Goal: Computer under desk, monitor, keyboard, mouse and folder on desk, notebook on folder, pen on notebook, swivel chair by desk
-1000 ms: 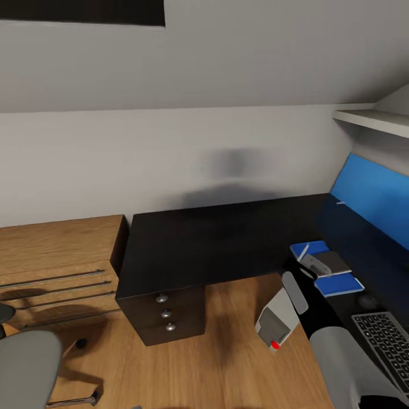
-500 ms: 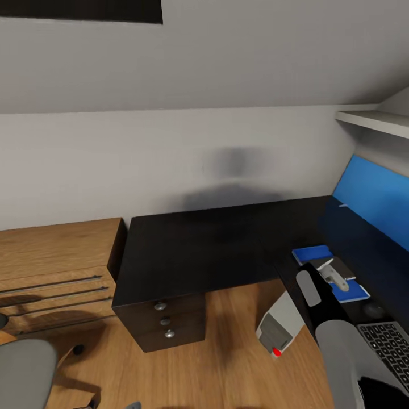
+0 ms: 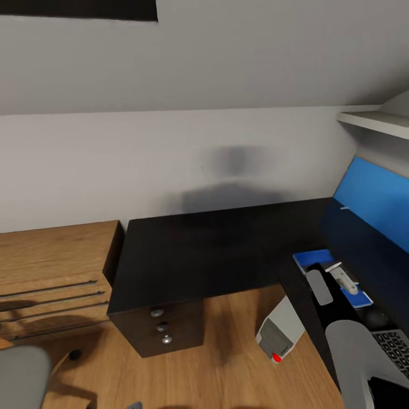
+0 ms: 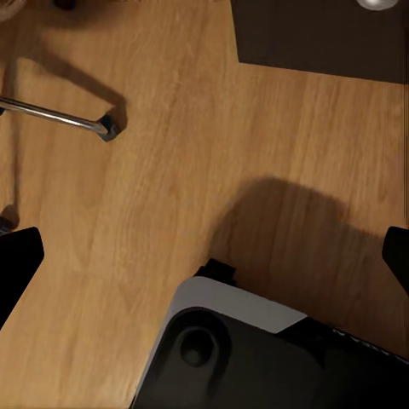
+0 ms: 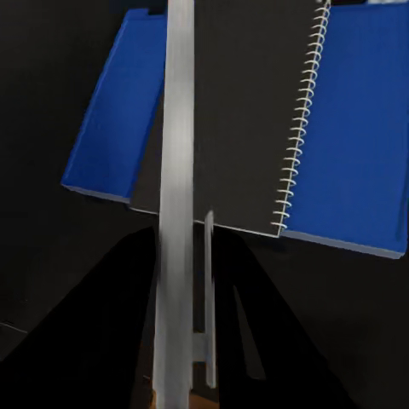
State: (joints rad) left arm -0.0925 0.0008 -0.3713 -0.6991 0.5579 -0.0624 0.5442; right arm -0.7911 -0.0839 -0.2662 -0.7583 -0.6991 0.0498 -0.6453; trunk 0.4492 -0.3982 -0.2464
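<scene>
On the glossy black desk (image 3: 210,244) lies the blue folder (image 3: 309,258) (image 5: 358,128), with the grey spiral-bound notebook (image 5: 239,111) stacked on it. My right gripper (image 3: 341,278) (image 5: 189,251) hovers just above them, shut on the pen (image 5: 177,196), a long pale stick pointing down toward the notebook. At the right edge of the head view are the keyboard (image 3: 395,347) and, beside it, the dark mouse (image 3: 375,313). The grey computer (image 3: 278,332) with its red light stands on the floor by the desk. My left gripper (image 4: 204,264) is open over the wood floor. The swivel chair (image 3: 20,375) is at the bottom left.
The black drawer unit (image 3: 162,326) sits under the desk's left end, beside light-wood low shelving (image 3: 51,267). A blue wall panel (image 3: 375,199) and a white shelf (image 3: 375,122) are at the right. A chair base leg (image 4: 60,118) and my base (image 4: 247,358) lie below the left gripper.
The head view has drifted, so the chair slides toward the bottom left corner. My right gripper with the pen has moved a little to the right over the notebook and folder.
</scene>
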